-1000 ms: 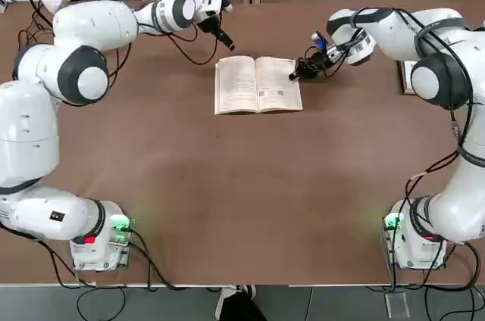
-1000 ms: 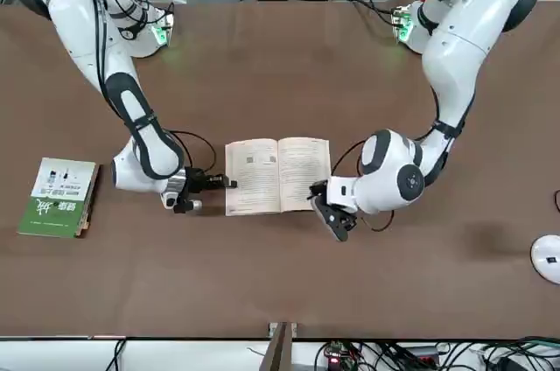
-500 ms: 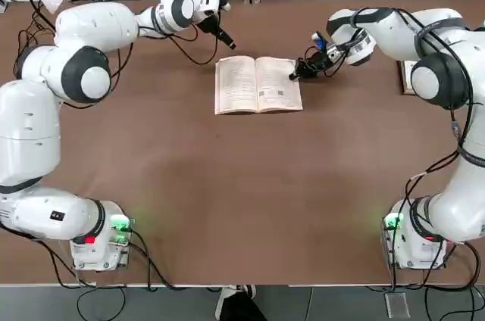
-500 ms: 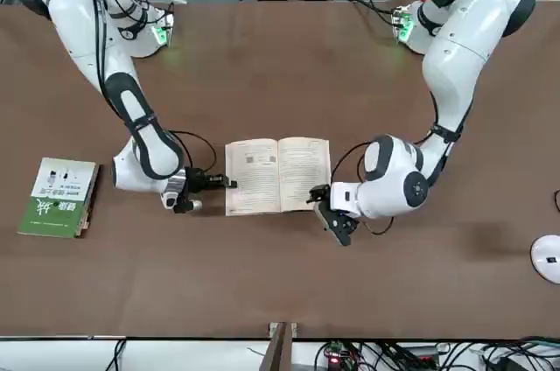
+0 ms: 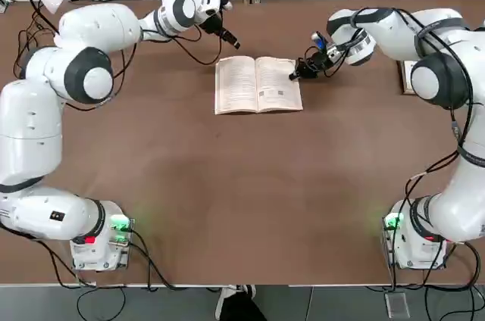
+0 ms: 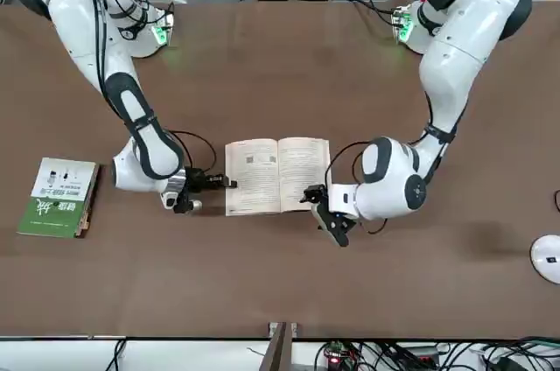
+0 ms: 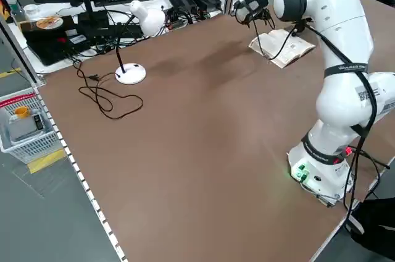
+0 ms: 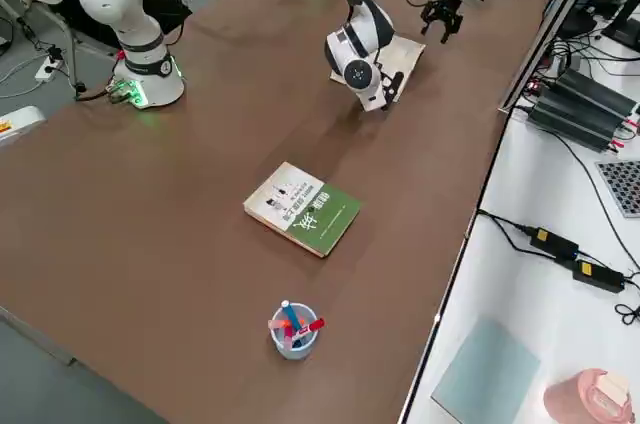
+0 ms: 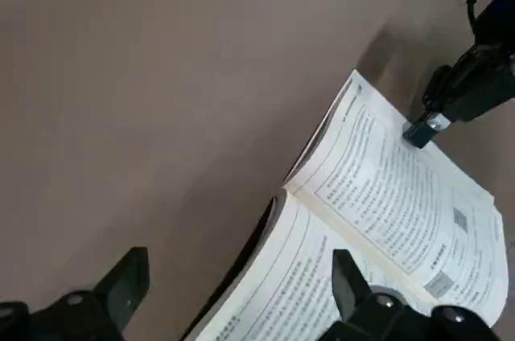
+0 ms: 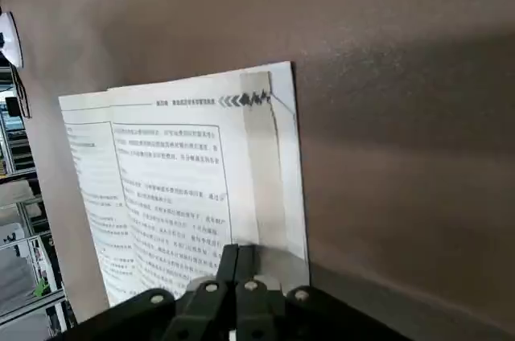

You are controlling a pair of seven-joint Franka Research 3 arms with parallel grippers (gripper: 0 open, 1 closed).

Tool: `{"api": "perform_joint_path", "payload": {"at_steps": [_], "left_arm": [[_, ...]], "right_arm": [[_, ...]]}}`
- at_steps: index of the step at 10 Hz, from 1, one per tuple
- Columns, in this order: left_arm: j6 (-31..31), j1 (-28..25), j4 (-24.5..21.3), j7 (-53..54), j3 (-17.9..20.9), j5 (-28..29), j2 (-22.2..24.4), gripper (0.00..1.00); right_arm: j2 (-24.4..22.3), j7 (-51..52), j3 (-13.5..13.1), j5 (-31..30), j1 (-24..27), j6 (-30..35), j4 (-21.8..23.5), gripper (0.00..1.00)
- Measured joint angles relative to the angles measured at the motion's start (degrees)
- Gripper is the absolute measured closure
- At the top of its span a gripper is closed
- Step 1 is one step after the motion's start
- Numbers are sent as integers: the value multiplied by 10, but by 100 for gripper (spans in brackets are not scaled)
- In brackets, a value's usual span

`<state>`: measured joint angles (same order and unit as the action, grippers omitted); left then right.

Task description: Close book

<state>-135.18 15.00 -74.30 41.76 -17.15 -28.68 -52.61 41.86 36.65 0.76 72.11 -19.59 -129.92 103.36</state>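
Note:
The book [image 5: 258, 85] lies open and flat on the brown table, its white text pages up; it also shows in the front view [image 6: 278, 175]. My right gripper [image 5: 296, 74] is shut, and its tips rest on the outer edge of the book's right page [image 10: 265, 156]. Close behind the book's far left corner hovers my left gripper [image 5: 229, 39], open, with nothing between its fingers [image 9: 129, 277]. From the left wrist, the book [image 9: 386, 204] sits beyond the spread fingers, apart from them.
A green-and-white book [image 6: 59, 196] lies on the table's right side, beyond my right arm. Near it stands a cup of pens [image 8: 293, 329]. A white desk lamp [image 7: 131, 73] sits at the far left corner. Cables and devices line the bench behind the table.
My left gripper has shifted slightly right, closer to the book's far left corner. The right gripper and the book have not moved.

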Motion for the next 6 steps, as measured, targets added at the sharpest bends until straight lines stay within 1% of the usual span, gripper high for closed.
{"api": "perform_joint_path", "payload": {"at_steps": [6], "left_arm": [[0,0,16,1,-14,-10,-34,0]], "right_arm": [[0,0,0,0,0,0,0,99]]}}
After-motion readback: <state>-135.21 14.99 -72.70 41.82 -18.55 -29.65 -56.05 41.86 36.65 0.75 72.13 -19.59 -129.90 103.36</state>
